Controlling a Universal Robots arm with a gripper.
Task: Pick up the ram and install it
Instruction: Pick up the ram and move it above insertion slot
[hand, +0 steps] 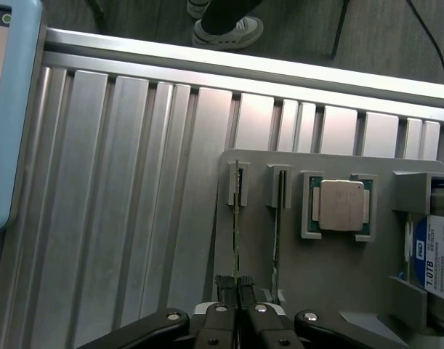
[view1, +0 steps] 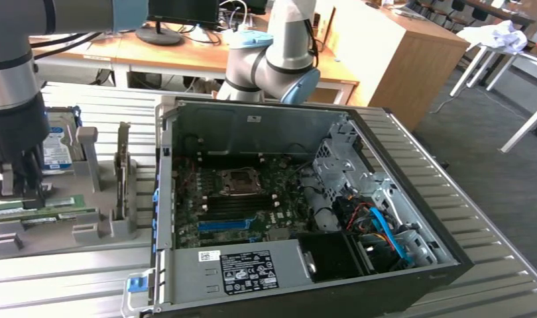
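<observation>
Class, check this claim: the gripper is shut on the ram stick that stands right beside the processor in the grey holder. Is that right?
Not quite. The wrist view shows the gripper shut on the ram farther from the processor; a second stick stands between them in the grey holder.

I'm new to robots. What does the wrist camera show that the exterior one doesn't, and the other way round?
Wrist view: the jaws closed on the edge of a ram lifted out of its slot, a second stick beside it, a square processor chip and someone's shoe.
Exterior view: the open computer case, its motherboard and another robot arm behind it.
Both: the grey holder, the hard drive and the ribbed metal table.
</observation>
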